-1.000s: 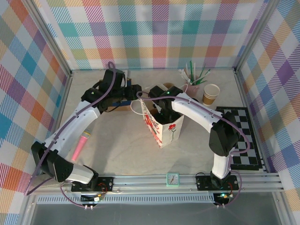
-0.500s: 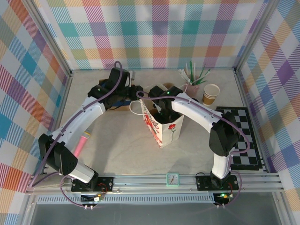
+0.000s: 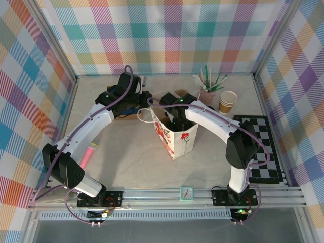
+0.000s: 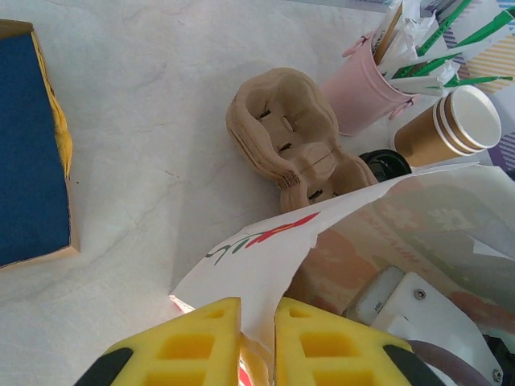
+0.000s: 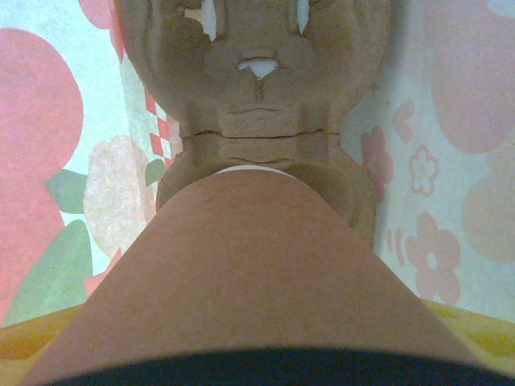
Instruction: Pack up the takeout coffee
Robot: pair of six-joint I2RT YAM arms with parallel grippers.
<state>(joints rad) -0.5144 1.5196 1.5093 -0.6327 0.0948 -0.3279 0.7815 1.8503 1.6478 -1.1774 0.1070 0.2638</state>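
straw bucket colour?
Pink. The bucket shows best in the left wrist view.

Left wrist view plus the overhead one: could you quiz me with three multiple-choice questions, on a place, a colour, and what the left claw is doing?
1. The stack of lidless brown cups stands beside: A the pink pot of straws; B the blue box; C the small clock.
2. The left gripper's fingers are: A black; B yellow; C red.
3. The left gripper is: A wide open, touching nothing; B pinching the white flowered bag's edge; C holding a straw.
Answers: 1 A, they stand side by side. 2 B, the left wrist view shows them yellow. 3 B, the paper edge runs between the nearly closed fingers.
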